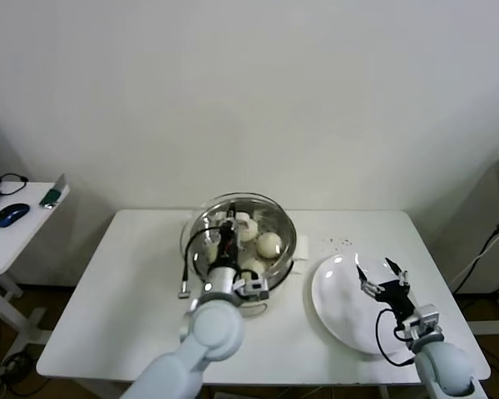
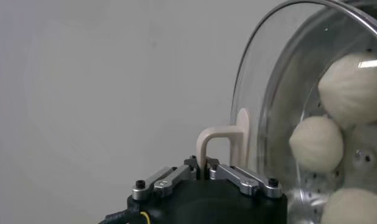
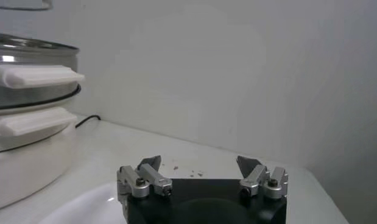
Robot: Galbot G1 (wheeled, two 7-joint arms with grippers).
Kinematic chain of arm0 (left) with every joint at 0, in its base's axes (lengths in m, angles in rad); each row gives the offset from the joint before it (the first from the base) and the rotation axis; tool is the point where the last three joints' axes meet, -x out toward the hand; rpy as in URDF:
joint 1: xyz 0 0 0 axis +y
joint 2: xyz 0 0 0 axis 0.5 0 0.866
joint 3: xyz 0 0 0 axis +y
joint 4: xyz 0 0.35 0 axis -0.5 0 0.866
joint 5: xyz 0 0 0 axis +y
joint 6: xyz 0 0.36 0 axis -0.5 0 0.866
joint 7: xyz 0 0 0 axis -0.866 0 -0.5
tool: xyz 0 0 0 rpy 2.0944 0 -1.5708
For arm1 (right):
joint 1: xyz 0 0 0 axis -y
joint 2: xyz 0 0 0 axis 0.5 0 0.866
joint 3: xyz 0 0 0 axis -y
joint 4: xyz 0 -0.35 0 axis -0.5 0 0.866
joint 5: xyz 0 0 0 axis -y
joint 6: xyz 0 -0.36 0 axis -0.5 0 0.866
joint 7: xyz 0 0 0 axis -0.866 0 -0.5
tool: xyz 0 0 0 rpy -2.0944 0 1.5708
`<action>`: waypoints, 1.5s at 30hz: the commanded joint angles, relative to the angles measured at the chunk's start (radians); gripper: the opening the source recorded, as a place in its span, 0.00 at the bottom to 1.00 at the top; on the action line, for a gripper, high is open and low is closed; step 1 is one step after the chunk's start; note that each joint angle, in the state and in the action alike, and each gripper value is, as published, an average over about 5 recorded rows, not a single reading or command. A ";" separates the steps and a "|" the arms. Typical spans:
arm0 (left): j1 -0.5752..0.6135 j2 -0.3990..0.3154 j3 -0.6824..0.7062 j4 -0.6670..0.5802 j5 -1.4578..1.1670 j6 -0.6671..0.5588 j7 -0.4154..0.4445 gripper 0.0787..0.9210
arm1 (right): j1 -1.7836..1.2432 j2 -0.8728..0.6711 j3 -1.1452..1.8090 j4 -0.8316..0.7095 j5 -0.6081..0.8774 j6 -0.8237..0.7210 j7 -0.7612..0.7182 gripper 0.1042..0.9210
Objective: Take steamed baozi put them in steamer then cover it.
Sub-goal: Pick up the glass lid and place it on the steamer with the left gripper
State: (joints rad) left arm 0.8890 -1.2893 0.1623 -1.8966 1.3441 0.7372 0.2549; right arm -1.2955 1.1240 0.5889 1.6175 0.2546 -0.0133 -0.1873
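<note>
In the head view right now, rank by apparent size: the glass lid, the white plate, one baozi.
1. Round clear glass lid; flat white plate looks similar, so unranked between them.
2. Cream-white steamed baozi, clearly smallest.

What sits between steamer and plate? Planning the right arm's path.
In the head view, only tabletop with a few small dark crumbs lies between the steamer and the white plate.

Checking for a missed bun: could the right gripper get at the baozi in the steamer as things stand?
Probably not. The right gripper hangs open over the white plate, while the left gripper, shut on the glass lid's handle, holds the glass lid over the baozi.
</note>
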 commanded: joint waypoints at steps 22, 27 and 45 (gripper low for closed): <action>-0.060 -0.109 0.033 0.207 0.096 -0.016 -0.016 0.09 | 0.002 -0.010 0.004 -0.009 -0.018 0.004 -0.011 0.88; -0.056 -0.104 0.032 0.213 0.101 -0.021 -0.017 0.09 | 0.006 -0.009 0.002 -0.013 -0.021 0.004 -0.011 0.88; -0.054 -0.098 0.025 0.231 0.089 -0.021 -0.032 0.09 | 0.010 0.000 0.003 -0.021 -0.032 0.011 -0.015 0.88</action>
State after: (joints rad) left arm 0.8335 -1.3856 0.1881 -1.6728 1.4394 0.7213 0.2235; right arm -1.2856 1.1216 0.5898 1.5965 0.2247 -0.0033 -0.2019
